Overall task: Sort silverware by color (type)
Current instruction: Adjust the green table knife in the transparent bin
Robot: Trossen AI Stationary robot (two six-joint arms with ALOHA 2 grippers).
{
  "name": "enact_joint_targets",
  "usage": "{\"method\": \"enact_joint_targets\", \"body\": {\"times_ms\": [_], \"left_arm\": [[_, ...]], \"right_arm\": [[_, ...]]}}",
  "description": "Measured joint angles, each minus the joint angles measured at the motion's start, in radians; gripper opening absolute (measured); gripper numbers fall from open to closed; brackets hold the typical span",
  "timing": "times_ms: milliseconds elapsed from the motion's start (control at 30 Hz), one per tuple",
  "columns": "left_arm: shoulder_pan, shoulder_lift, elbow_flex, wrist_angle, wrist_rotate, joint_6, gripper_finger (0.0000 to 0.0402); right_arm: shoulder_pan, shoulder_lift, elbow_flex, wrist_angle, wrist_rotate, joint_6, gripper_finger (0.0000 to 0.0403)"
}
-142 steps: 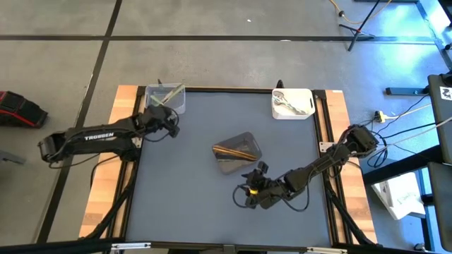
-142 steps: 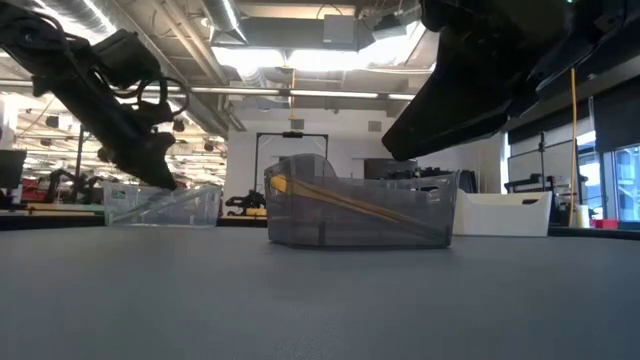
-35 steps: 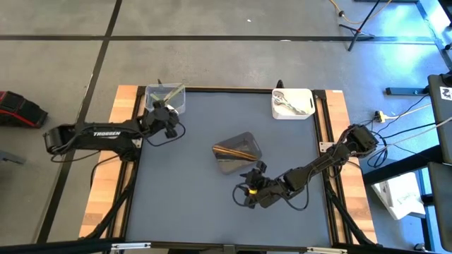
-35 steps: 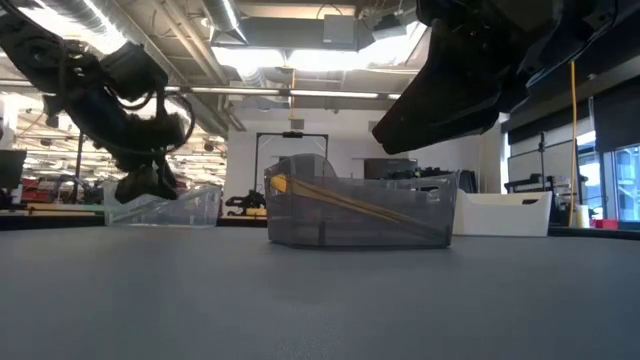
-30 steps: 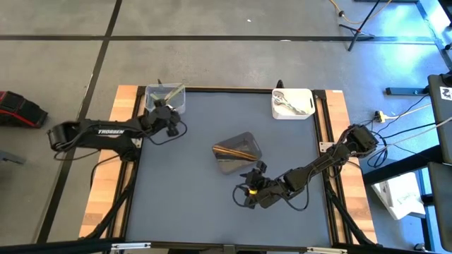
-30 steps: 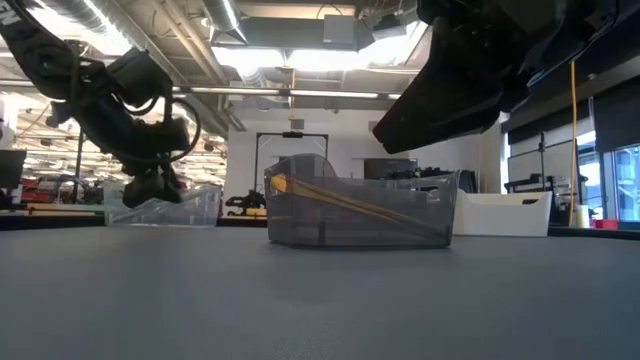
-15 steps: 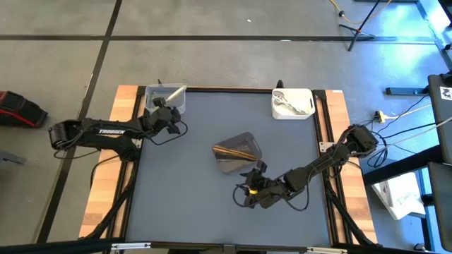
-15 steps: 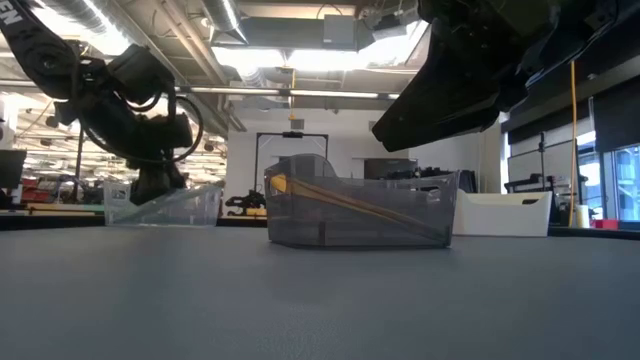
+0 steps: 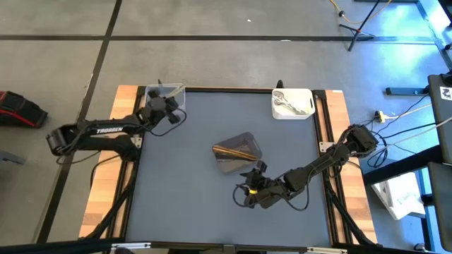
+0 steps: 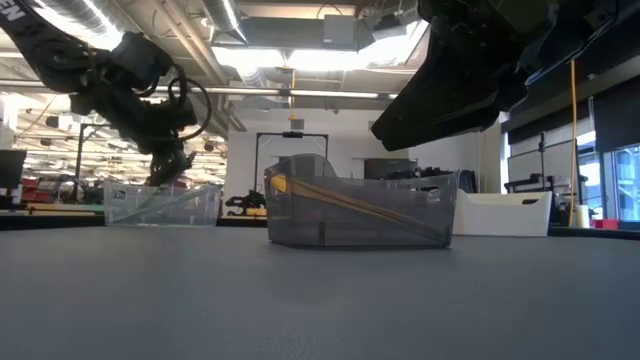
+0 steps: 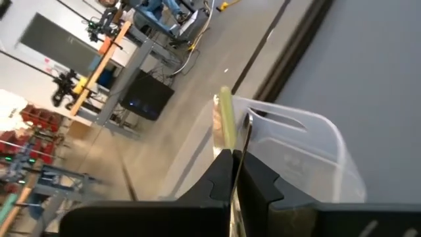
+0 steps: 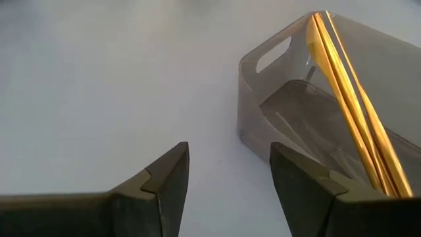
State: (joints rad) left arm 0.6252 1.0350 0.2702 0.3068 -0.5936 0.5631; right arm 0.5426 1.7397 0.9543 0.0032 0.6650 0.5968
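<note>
My left gripper [image 9: 159, 106] hangs over the clear tub [image 9: 168, 94] at the table's far left corner, shut on a pale-green-handled knife [image 11: 225, 122]. More green knives lie in that tub. Gold pieces [image 12: 342, 85] lean slantwise in the dark grey tub [image 9: 236, 152] at mid-table. Silver spoons [image 9: 289, 104] lie in the white tub [image 9: 308, 111] at the far right. My right gripper [image 9: 247, 194] stands open and low on the near side of the grey tub, nothing between its fingers [image 12: 172, 176]. My left gripper pinches the knife between its two fingers, and the green handle [image 11: 226, 131] sticks out past the fingertips [image 11: 220, 172]. The fingers lie along the knife. In the low view the gripper [image 10: 168, 172] stands just above the clear tub's rim; where the knife's other end lies is hidden.
The three tubs stand apart on the grey mat, with bare mat [image 9: 183, 183] between them and along the near edge. A black frame [image 9: 233, 89] runs round the mat, and wooden boards [image 9: 106, 176] flank it.
My left gripper has moved toward the far left corner, over the clear tub, has shut there on a green knife and has risen a little. My right gripper has kept still.
</note>
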Motion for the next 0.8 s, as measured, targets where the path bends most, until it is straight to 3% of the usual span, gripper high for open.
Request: {"method": "enact_joint_targets", "body": {"times_ms": [300, 467, 800], "left_arm": [[0.195, 0.040, 0.046, 0.033, 0.242, -0.013, 0.0006], [0.245, 0.082, 0.046, 0.057, 0.386, -0.046, 0.0029], [0.263, 0.111, 0.045, 0.090, 0.374, -0.179, 0.0120]], "right_arm": [[0.000, 0.000, 0.000, 0.001, 0.000, 0.000, 0.0198], [0.000, 0.000, 0.000, 0.001, 0.000, 0.000, 0.0198], [0.000, 0.000, 0.000, 0.003, -0.002, 0.000, 0.0198]]}}
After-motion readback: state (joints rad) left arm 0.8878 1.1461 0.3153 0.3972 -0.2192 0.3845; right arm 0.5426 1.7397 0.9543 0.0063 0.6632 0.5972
